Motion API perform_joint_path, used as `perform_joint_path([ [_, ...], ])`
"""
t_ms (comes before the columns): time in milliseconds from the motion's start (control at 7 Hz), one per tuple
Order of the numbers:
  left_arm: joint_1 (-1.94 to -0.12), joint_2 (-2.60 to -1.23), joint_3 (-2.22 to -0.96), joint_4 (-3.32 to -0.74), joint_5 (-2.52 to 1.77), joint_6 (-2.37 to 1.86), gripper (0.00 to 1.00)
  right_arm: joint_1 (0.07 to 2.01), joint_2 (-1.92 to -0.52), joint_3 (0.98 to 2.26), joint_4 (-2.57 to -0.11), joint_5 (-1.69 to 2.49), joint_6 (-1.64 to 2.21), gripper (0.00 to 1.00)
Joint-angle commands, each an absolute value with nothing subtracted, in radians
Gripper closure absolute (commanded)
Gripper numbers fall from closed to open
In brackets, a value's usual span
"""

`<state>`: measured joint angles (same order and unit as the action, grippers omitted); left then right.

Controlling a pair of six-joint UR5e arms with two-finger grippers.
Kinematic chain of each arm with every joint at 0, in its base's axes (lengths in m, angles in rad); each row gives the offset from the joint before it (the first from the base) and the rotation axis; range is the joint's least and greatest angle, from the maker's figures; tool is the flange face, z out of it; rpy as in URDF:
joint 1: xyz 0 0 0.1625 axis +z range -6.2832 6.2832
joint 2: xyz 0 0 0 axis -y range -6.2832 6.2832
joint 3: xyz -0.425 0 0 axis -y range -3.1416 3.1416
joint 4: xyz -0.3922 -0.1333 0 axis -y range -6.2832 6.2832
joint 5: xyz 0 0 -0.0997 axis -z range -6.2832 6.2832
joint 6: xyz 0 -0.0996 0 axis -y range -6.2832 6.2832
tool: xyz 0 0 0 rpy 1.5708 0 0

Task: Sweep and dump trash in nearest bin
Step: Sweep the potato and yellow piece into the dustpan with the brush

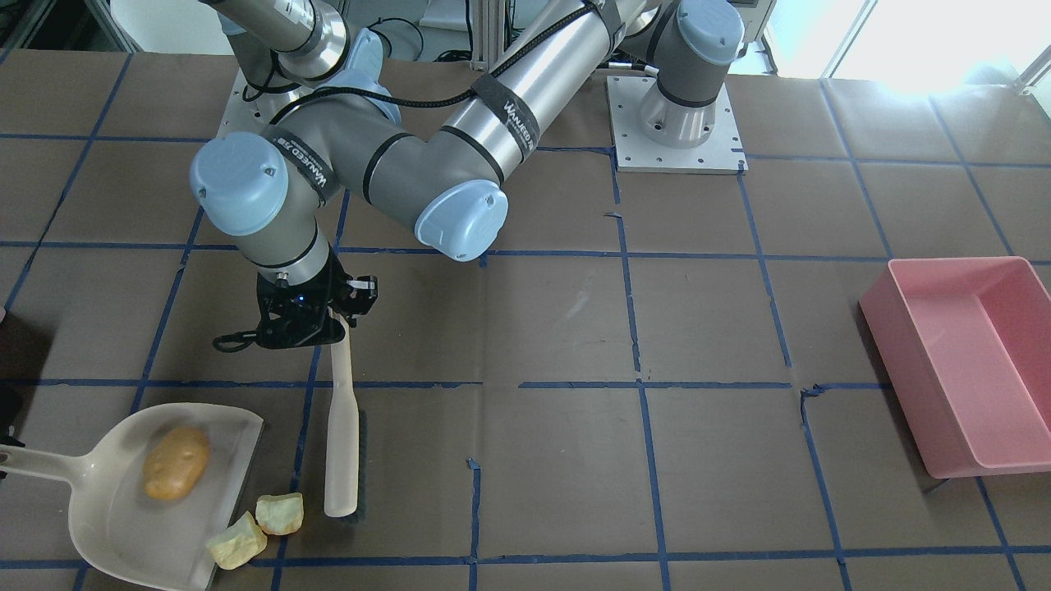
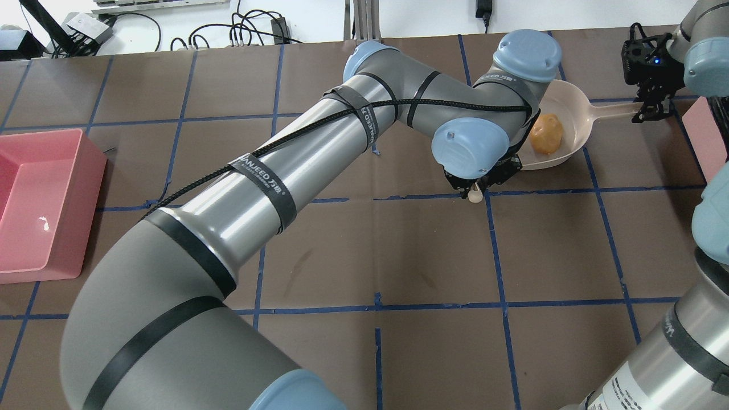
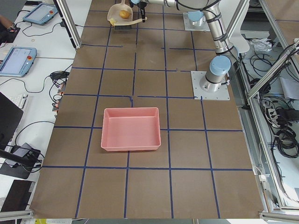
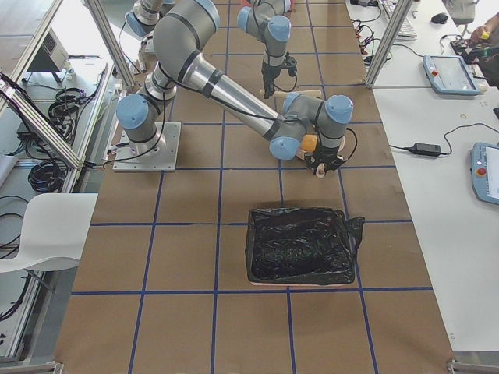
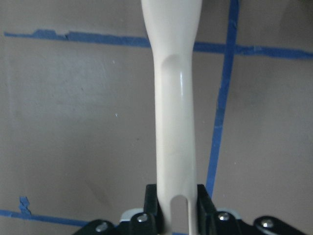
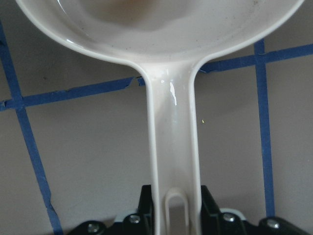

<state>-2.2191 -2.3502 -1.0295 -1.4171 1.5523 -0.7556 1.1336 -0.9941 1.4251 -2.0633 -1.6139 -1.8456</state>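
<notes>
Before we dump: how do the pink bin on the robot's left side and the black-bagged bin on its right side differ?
Lining: the pink bin is bare plastic, while the black-lined bin has a crinkled black bag draped over its rim.
Position: the pink bin sits far across the table from the dustpan, while the black-lined bin sits on the dustpan's side, clearly closer.
Shared: both are rectangular, open-topped and upright on the table.

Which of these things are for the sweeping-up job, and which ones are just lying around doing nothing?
For the job: brush, dustpan, orange-brown lump in the pan, two yellow-green chunks at its lip, black-lined bin close by.

Just lying about: far pink bin, white chair, tablets on the side desk, cables.
</notes>
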Motion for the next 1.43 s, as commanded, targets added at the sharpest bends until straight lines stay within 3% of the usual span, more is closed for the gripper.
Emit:
perform_joint_path([
  [0,-2.209,-2.483,-0.870,-1.400,1.555,-0.689,1.00,1.134,-0.991,1.424,-2.065,-1.612,-1.845,1.00],
  [1286,-2.240,-2.533,-0.839,-1.374,1.496,-0.256,1.00,1.134,-0.999,1.424,-2.062,-1.617,-1.842,1.00],
])
